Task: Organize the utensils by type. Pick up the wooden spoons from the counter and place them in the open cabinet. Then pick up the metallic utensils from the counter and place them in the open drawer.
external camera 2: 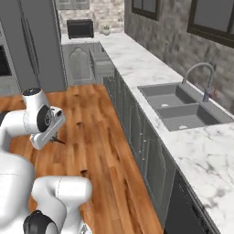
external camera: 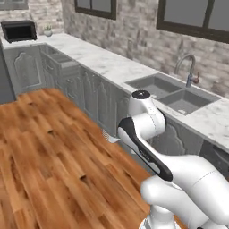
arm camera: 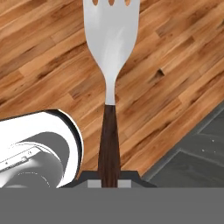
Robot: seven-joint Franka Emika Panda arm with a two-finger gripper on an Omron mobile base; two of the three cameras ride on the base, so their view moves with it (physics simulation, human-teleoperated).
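The fork [arm camera: 111,57] stands straight out from my tool [arm camera: 109,178]: its dark brown handle is clamped between the two tips at the bottom of the hand view, and the silver blade reaches away from me over the wooden floor [arm camera: 48,65]. My tool is closed tight on that handle. The ends of the tines are cut off by the top edge, so I see only the bases of the slots. The fork's head is flat, pale silver-grey, widening from a thin neck where it meets the handle. In the left base view the fork shows only as a small pale sliver by my forearm, hard to make out. The marble desk [external camera: 112,62] with its sink [external camera: 174,91] lies well apart, to the side.
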